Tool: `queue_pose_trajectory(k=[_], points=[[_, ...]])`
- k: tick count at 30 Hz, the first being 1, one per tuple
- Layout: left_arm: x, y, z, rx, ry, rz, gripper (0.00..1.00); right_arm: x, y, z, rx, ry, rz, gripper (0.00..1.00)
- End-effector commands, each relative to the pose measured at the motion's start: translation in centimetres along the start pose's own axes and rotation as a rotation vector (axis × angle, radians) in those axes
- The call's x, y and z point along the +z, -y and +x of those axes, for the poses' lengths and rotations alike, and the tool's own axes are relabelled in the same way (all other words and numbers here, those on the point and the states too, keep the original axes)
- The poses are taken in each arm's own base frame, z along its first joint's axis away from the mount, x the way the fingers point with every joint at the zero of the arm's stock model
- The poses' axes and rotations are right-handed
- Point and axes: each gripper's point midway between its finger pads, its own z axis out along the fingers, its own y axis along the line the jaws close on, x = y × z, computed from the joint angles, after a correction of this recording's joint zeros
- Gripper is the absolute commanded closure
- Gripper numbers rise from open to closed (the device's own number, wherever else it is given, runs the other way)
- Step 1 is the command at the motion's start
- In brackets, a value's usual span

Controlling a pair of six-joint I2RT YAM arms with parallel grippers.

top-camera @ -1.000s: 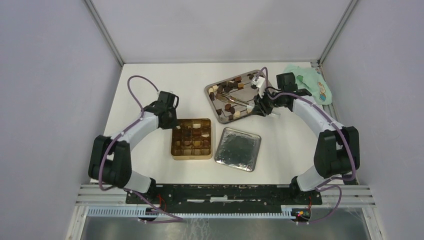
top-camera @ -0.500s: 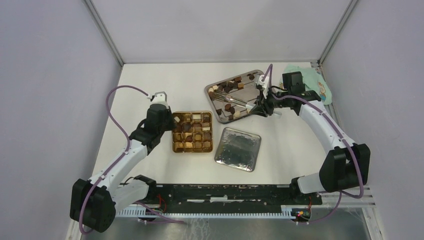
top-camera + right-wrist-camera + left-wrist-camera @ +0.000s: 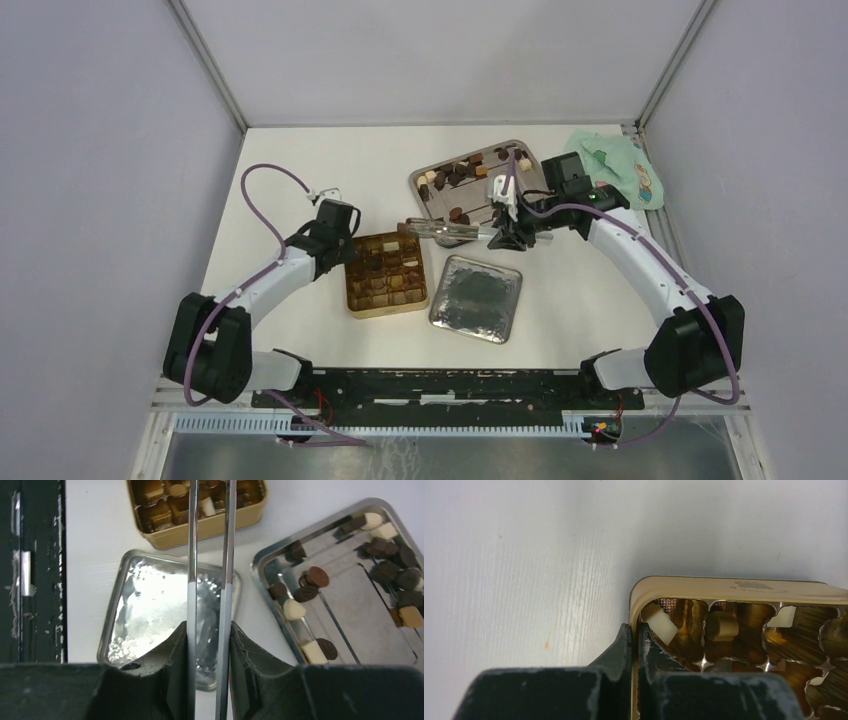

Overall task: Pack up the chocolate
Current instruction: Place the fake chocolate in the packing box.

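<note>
Your right claw pinches the tongs over the gold tin. Your left claw, pressed together, nips its edge. More chocolate waits in the tray. You are filling; next, aim for a free hole.

No readable text, faint mark on gold tin — illegible
</note>
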Motion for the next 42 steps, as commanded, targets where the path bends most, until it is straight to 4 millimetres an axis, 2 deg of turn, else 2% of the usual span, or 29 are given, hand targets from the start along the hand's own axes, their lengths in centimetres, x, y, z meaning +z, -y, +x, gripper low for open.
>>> queue_pose_trajectory(k=[1,4,9,13,17,21,26,29,32,36,42], points=[[0.6,-0.3,-0.8,-0.064,-0.002,-0.061,0.98,-0.1,-3.5,0.6,-0.16,-0.056,-0.059,1.0],[1.0,-1.0,-0.6,-0.073,-0.014,-0.091,0.95,-0.1,-4.7,2.8,-0.182,-0.129,-0.079,1.0],[0.6,-0.9,-1.3,-0.085,-0.007,-0.088,0.69,0.0,-6.5,5.7,-0.166,-0.209,-0.116,1.0],[-0.7,-0.5,-2.3,-0.117,0.02,-0.055,0.51,0.6,-7.0,6.4,-0.152,-0.226,-0.121,1.0],[-3.1,0.4,-3.4,-0.155,0.053,0.03,0.4,1.5,-7.3,6.4,-0.141,-0.227,-0.132,1.0],[-6.4,1.9,-4.3,-0.197,0.1,0.171,0.32,2.0,-7.1,6.2,-0.133,-0.234,-0.138,1.0],[-10.4,3.1,-5.6,-0.302,0.191,0.332,0.18,2.6,-6.5,5.9,-0.118,-0.24,-0.126,0.96],[-12.4,3.3,-6.1,-0.381,0.245,0.406,0.14,2.9,-6.3,5.8,-0.105,-0.244,-0.13,0.9],[-13.5,3.4,-6.3,-0.426,0.276,0.452,0.12,3.0,-6.3,5.7,-0.103,-0.243,-0.135,0.81],[-14.1,3.4,-6.3,-0.442,0.284,0.471,0.12,3.1,-6.4,5.4,-0.101,-0.238,-0.14,0.68],[-14.9,3.5,-6.7,-0.45,0.297,0.494,0.12,3.4,-6.5,4.6,-0.087,-0.204,-0.156,0.6]])
